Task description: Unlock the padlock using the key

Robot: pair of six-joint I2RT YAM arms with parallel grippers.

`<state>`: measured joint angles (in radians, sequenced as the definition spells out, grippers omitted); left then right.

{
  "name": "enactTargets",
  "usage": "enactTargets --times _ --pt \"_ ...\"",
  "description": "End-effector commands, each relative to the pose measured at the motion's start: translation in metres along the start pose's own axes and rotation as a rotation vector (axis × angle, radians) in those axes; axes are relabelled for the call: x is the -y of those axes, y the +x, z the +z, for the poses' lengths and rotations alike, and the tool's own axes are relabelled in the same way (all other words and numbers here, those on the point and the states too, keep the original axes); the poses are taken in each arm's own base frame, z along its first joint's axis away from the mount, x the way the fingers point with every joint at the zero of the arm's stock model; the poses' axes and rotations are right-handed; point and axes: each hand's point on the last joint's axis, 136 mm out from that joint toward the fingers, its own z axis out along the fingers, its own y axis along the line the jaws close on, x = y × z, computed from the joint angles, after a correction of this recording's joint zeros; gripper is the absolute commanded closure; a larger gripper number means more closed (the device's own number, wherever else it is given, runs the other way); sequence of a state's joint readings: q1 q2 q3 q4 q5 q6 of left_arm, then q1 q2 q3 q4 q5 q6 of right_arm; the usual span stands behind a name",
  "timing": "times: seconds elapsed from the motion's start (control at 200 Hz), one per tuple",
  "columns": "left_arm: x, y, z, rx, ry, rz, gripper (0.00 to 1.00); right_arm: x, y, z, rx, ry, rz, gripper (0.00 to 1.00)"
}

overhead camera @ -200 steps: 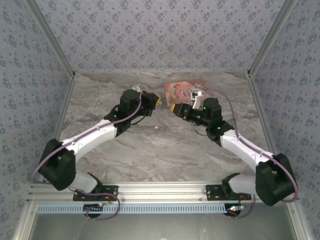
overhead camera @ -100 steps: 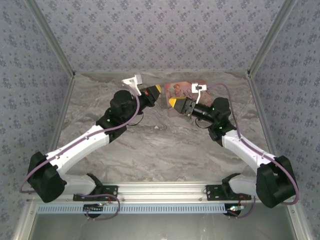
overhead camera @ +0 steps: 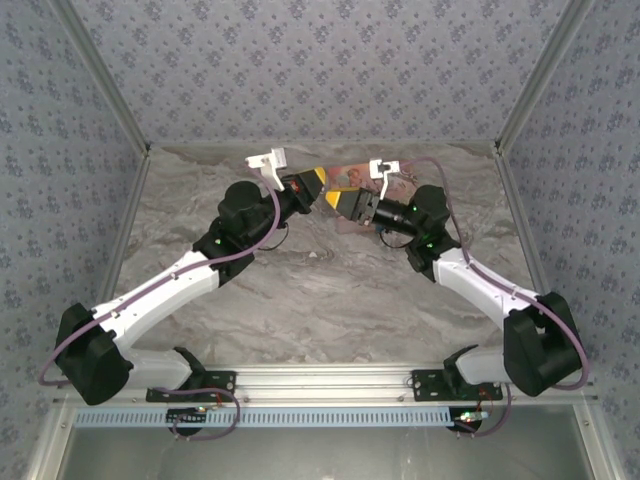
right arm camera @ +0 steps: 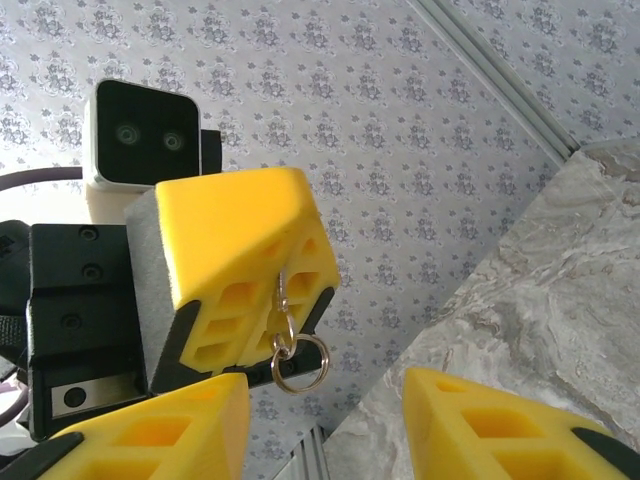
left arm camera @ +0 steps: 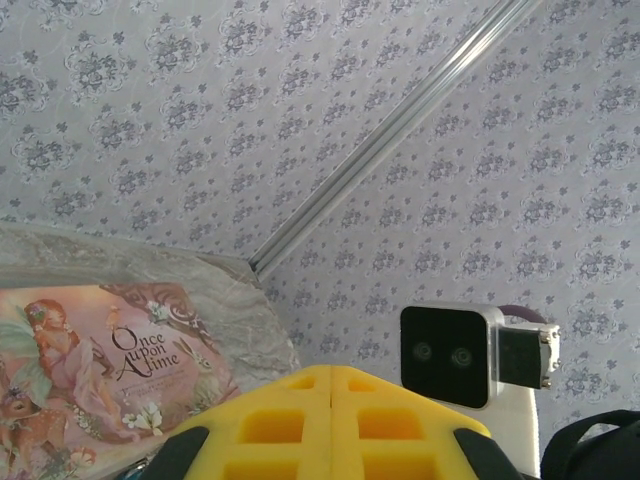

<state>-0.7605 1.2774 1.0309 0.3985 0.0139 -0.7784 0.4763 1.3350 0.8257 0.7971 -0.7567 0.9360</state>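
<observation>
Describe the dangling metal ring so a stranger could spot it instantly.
Find the pink picture box at the far middle of the marble table. Near it, the left gripper's shut yellow fingers pinch a clasp; the metal ring hangs below, a small silvery loop amid blocky yellow foam.

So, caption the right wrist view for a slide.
Left gripper, shut, dangles a small silver metal key ring against patterned wallpaper.

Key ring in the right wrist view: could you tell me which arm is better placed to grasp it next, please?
Right. The right gripper has its jaws open and facing the key ring, which dangles from the shut left gripper.
</observation>
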Motion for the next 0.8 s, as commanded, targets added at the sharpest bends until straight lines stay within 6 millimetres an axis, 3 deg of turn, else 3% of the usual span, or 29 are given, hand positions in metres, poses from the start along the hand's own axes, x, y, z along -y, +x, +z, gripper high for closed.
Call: enactTargets --times 0.0,0.345,0.794 --pt "0.010 -0.002 0.000 0.014 0.046 -0.006 1.00 -0.020 -0.011 0.006 0.014 -0.055 -0.033 0.55" --pt "0.006 0.002 0.004 0.004 0.040 -0.027 1.00 -0.021 -0.011 0.016 0.009 -0.071 -0.021 0.62" --pt "0.004 0.004 0.004 0.004 0.034 -0.039 1.00 -0.018 -0.014 0.018 0.018 -0.065 -0.006 0.84"
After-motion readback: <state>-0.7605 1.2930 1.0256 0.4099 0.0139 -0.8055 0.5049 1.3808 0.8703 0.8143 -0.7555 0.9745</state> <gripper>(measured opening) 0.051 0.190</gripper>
